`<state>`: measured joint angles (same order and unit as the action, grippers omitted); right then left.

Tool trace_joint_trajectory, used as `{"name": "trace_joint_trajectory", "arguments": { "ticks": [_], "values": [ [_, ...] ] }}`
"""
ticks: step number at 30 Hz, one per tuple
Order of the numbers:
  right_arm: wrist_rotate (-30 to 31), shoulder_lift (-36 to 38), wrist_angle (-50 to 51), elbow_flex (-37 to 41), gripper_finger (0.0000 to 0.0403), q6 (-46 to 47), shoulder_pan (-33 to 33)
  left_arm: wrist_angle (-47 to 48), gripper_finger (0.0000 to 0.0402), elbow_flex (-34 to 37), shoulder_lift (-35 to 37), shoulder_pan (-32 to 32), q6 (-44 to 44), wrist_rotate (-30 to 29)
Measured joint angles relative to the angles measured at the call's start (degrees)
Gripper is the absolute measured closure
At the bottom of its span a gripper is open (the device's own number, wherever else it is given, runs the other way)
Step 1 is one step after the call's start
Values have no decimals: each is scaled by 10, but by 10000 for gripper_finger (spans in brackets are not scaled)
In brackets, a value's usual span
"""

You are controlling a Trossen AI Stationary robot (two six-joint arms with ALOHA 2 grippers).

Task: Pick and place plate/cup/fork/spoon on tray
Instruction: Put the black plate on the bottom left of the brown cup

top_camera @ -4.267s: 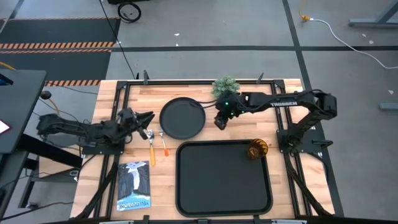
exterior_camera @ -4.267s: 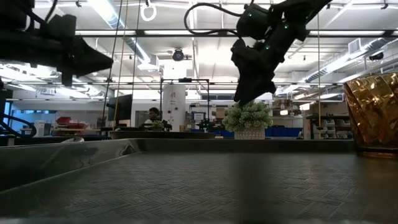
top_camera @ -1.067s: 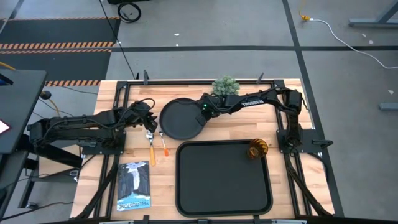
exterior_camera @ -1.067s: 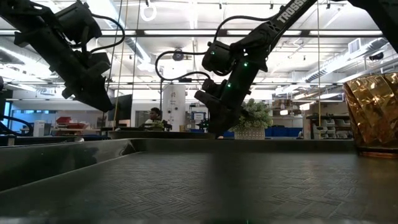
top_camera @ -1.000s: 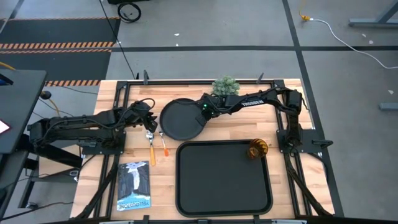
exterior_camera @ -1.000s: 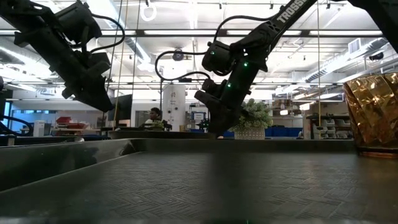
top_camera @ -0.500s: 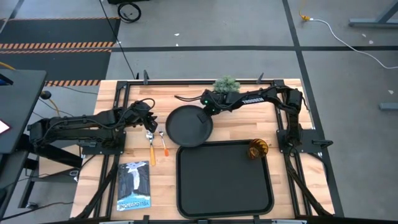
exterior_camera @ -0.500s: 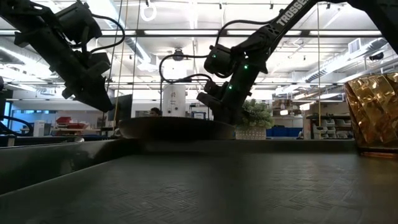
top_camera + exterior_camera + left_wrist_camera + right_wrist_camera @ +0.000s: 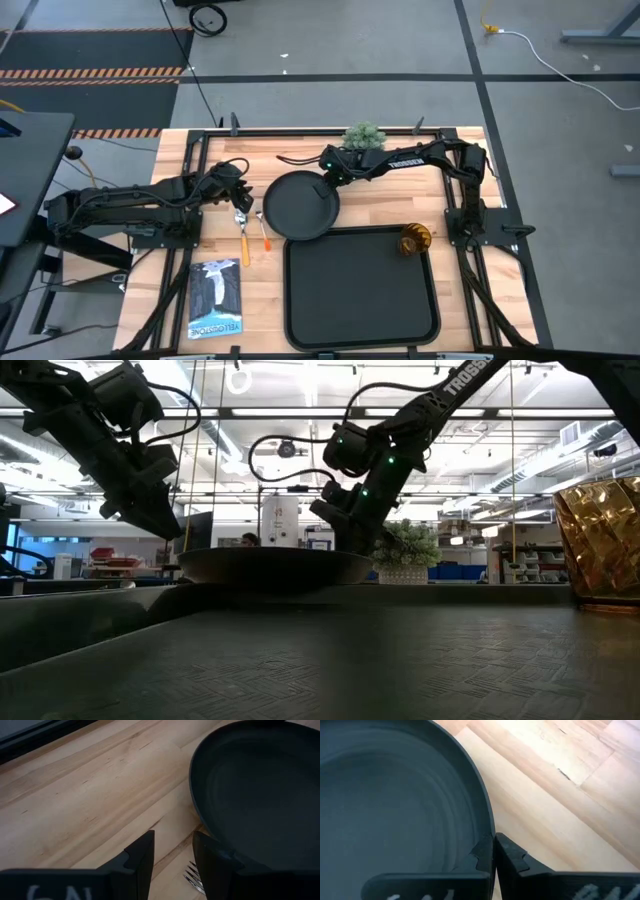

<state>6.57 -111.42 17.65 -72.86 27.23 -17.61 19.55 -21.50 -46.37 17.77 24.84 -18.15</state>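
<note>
The round black plate hangs just above the wood, its near edge over the far rim of the black tray. My right gripper is shut on the plate's far right rim. The amber cup stands in the tray's far right corner. The spoon and the fork lie on the wood left of the plate. My left gripper hovers open over their silver ends, and the fork's tines show just beyond its fingers. My right gripper pinches the plate's raised rim between its two fingers, one finger inside the plate and one outside. The fingers slant down at it from the far right. The plate hangs about level, lifted clear of the table.
A small green potted plant stands at the far edge behind my right arm. A booklet lies on the wood left of the tray. The inside of the tray, apart from the cup's corner, is bare.
My right gripper has taken hold of the plate's rim and raised it. The plate has come up clear of the wood and shifted toward the table's near edge and a little right, so that its near edge now overlaps the tray's far rim.
</note>
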Motion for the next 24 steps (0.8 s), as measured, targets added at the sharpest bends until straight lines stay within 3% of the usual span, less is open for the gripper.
{"name": "trace_joint_trajectory", "arguments": {
  "ticks": [9,17,22,24],
  "values": [
    [-13,0,30,-27,392,-39,1,0,260,0,0,0,-1,4],
    [-69,1,43,-49,393,-143,7,0,260,0,0,0,-5,4],
    [-156,1,91,-64,393,-211,8,0,260,0,0,0,-6,4],
    [-160,1,93,-70,393,-214,3,1,260,0,0,0,-6,4]
  ]
}}
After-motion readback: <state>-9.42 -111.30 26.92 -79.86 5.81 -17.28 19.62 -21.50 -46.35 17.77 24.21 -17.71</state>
